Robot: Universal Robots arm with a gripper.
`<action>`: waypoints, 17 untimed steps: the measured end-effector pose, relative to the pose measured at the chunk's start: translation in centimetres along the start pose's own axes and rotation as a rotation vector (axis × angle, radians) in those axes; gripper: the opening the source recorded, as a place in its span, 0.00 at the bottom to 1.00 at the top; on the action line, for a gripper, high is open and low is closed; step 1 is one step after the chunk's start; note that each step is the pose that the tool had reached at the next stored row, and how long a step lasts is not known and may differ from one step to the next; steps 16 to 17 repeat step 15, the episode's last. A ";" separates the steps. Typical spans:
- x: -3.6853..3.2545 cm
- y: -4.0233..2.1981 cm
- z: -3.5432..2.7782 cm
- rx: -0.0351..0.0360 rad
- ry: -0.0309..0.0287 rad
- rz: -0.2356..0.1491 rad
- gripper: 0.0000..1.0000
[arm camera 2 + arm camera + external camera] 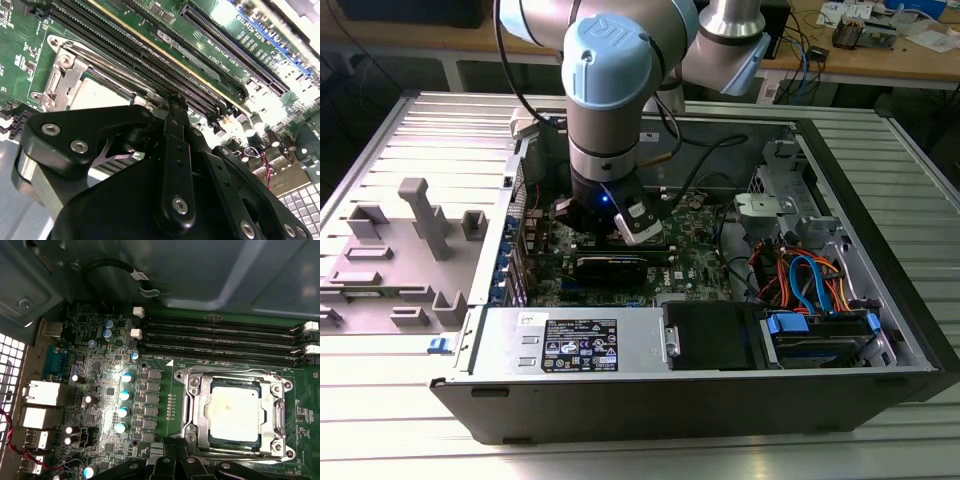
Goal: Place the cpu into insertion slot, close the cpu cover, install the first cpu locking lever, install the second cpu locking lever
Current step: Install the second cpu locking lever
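The chip (234,412) lies in its socket (196,412) under the closed metal frame (278,415), while the gripper (172,107), seemingly closed on nothing, hovers just beside.

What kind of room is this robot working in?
Probably a workshop or robot lab: an opened computer case lies on a metal table, with a cluttered workbench behind. The cpu sits in its socket.

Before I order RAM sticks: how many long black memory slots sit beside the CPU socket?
More than 4: four running parallel side by side between the insertion slot and the case wall, and another bank on the socket's other side. All look empty.
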State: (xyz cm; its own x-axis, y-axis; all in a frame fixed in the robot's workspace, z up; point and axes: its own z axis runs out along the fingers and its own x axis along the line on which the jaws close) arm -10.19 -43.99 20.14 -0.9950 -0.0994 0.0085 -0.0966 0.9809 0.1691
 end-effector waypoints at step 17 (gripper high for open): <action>0.02 0.37 -1.93 -0.0006 0.0004 0.000 0.11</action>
